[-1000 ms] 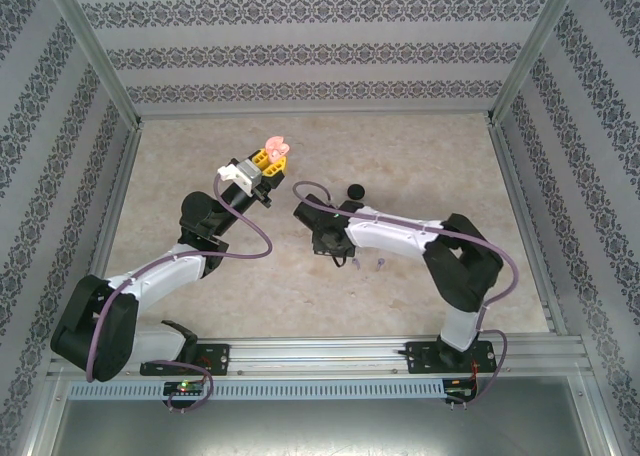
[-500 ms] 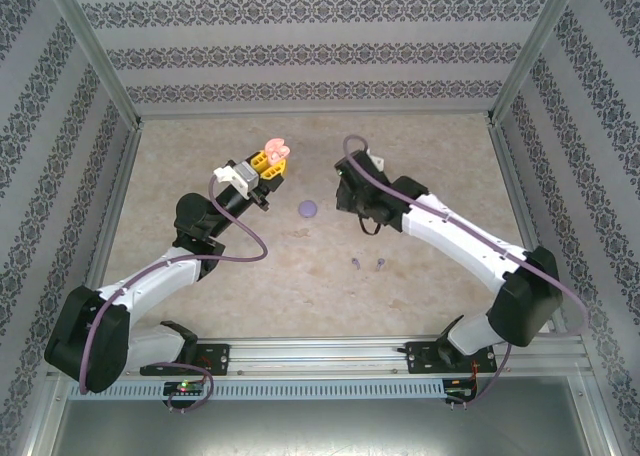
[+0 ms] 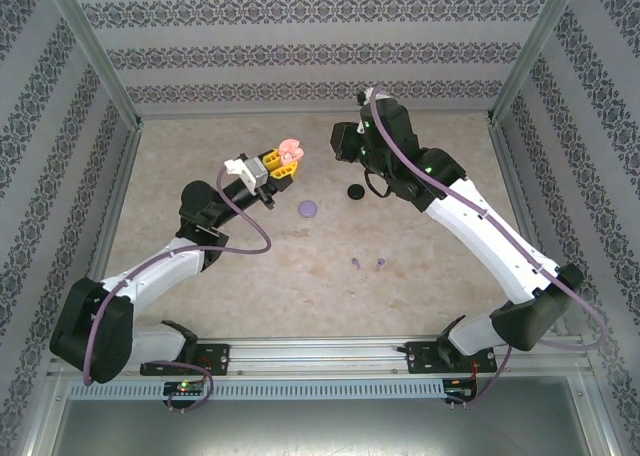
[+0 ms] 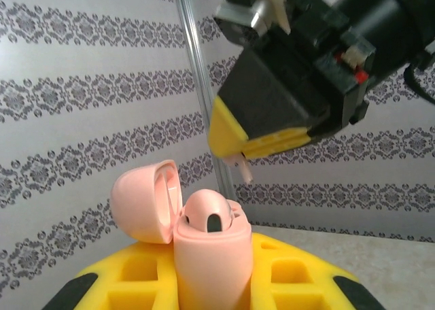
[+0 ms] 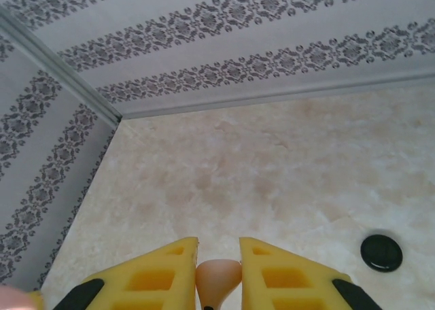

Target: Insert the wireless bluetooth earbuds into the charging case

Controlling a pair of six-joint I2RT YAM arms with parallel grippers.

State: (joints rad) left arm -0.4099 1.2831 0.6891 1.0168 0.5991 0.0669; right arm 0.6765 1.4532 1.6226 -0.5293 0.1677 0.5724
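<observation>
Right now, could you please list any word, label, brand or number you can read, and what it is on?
None can be read.
The pink case, pink earbud, black case and purple case look plain.
The wall carries only ornament.
Any marking on the base plate is too small to read.

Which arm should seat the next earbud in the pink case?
Right: the right gripper pinches a pink earbud near the open pink case, which the left gripper holds.
</observation>
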